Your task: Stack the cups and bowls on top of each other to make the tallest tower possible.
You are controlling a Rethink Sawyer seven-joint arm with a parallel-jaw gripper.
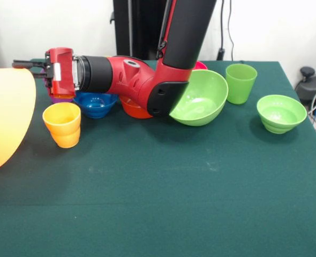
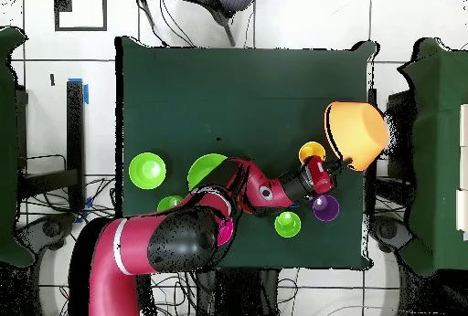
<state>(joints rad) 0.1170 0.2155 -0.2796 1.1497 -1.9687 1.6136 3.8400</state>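
Observation:
My gripper (image 1: 25, 65) reaches to the left in the front view and is shut on the rim of the huge orange bowl (image 1: 5, 115), which hangs tilted on its side over the table's edge. In the overhead view the gripper (image 2: 335, 166) meets that bowl (image 2: 356, 131) at the right. The yellow cup (image 1: 62, 124) stands below the wrist, with the purple cup (image 1: 59, 98) half hidden behind it. The blue bowl (image 1: 95, 104) and red-orange bowl (image 1: 134, 110) sit under the arm. The large light green bowl (image 1: 201, 99), a light green cup (image 1: 240, 82) and a small green bowl (image 1: 280, 112) stand to the right.
A sliver of the pink bowl (image 1: 201, 65) shows behind the large green bowl. A second light green cup (image 2: 288, 224) stands beside the purple cup (image 2: 324, 207) near the robot's base. The arm's elbow (image 1: 163, 91) lies low over the bowls.

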